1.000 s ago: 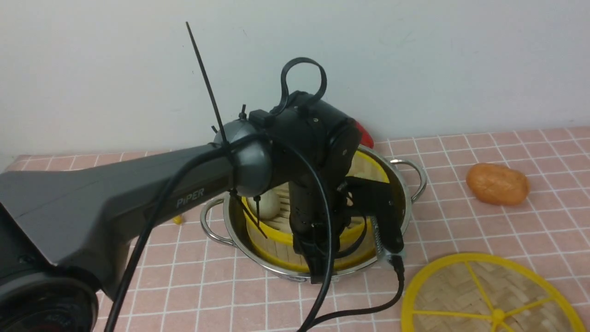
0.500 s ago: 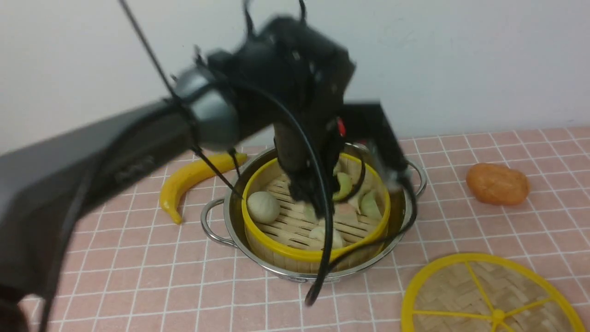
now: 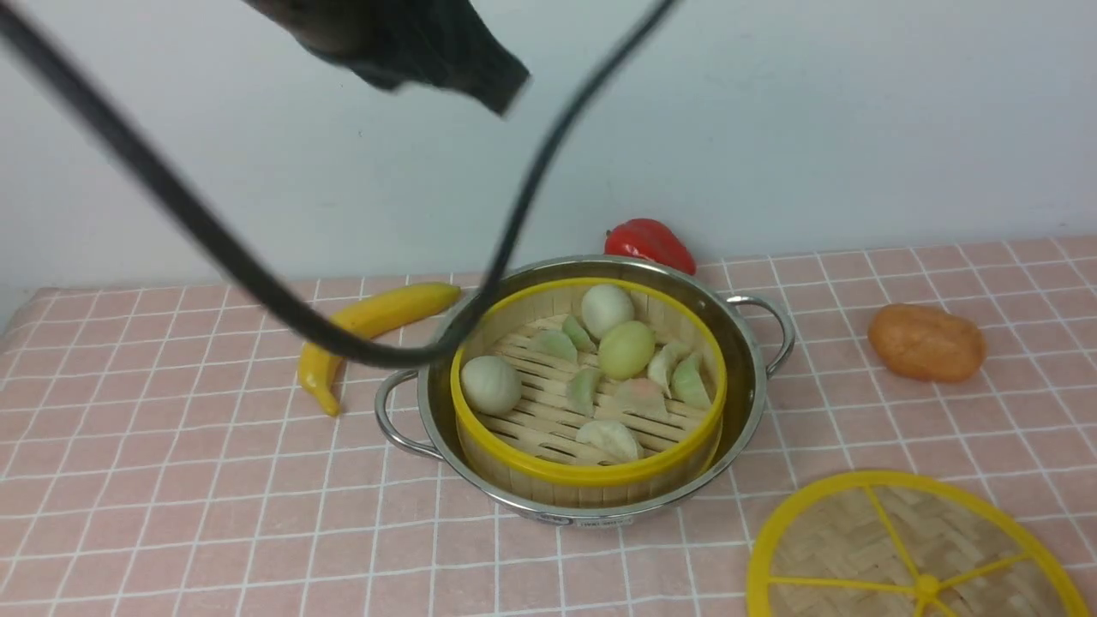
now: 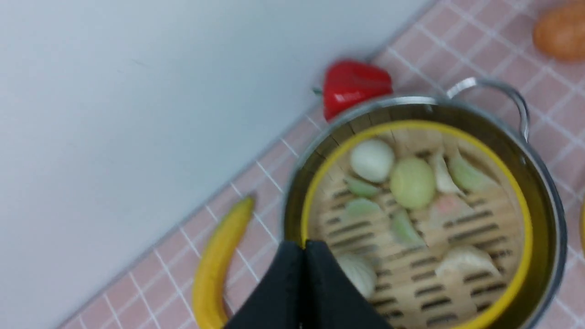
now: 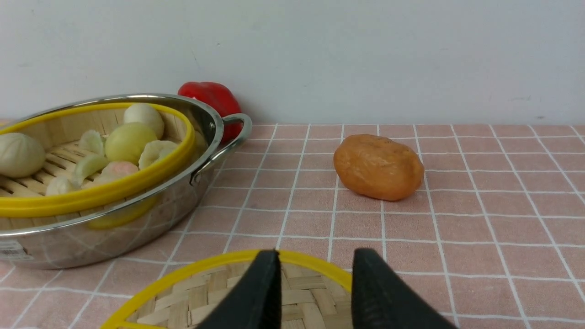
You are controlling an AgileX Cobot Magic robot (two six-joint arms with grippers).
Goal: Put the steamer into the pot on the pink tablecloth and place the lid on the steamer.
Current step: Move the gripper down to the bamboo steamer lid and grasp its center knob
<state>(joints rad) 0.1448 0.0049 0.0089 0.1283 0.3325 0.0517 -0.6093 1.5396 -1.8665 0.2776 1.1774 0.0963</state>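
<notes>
Lying flat at lower right beside the pot (image 3: 744,390) that holds the steamer (image 3: 591,470), the lid (image 3: 917,557) looks light and stiff, best pinched at its yellow rim, where the right end effector (image 5: 315,274) hovers apart and empty, the left end effector (image 4: 304,256) closed together.

Pink cloth (image 3: 171,480) w/ white grid, silver pot (image 3: 742,377), yellow-rimmed tan steamer (image 3: 591,474) & lid (image 3: 857,548), red pepper (image 3: 649,243)

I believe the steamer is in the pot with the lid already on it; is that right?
Not quite. The steamer is in the pot, but the lid is not on it: it lies on the tablecloth beside the pot, as the front view shows.
</notes>
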